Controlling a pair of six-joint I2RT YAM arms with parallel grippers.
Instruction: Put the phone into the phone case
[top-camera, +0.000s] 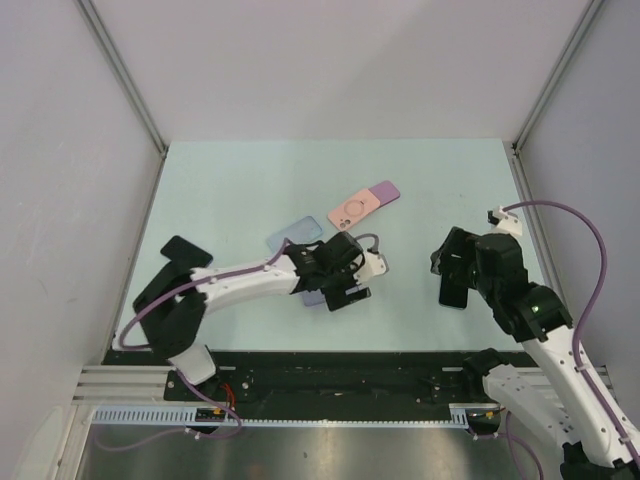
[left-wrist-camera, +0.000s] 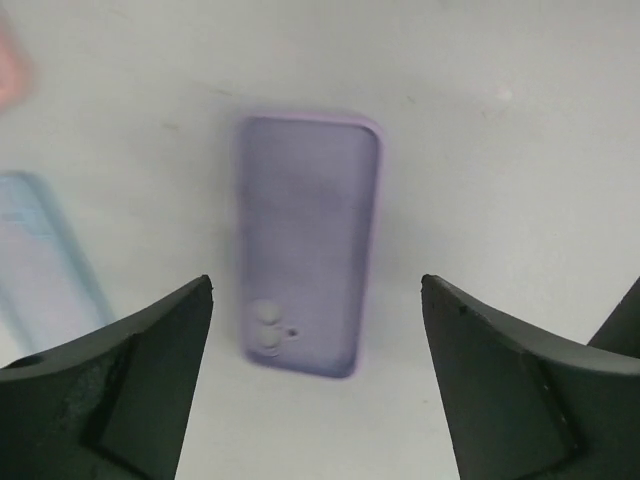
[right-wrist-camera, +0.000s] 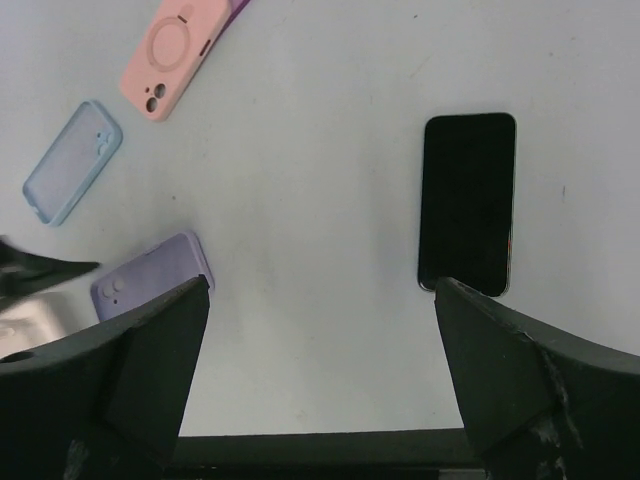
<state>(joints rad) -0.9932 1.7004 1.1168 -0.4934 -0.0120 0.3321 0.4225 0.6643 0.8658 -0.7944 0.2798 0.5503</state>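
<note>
The black phone (right-wrist-camera: 468, 200) lies screen up on the table, its near end just beyond my right finger; in the top view (top-camera: 452, 292) it is partly under the right arm. My right gripper (right-wrist-camera: 320, 282) (top-camera: 447, 262) is open and empty, above the table to the phone's left. A purple phone case (left-wrist-camera: 305, 245) lies open side up, camera holes nearest me. My left gripper (left-wrist-camera: 315, 285) (top-camera: 342, 285) hovers open and empty above it. The case also shows in the right wrist view (right-wrist-camera: 150, 275).
A light blue case (top-camera: 293, 235) (right-wrist-camera: 72, 160) lies behind the purple one. A pink case (top-camera: 355, 208) (right-wrist-camera: 175, 55) lies farther back, overlapping another purple item (top-camera: 385, 190). The table's black near edge (right-wrist-camera: 320, 455) is close below the right gripper.
</note>
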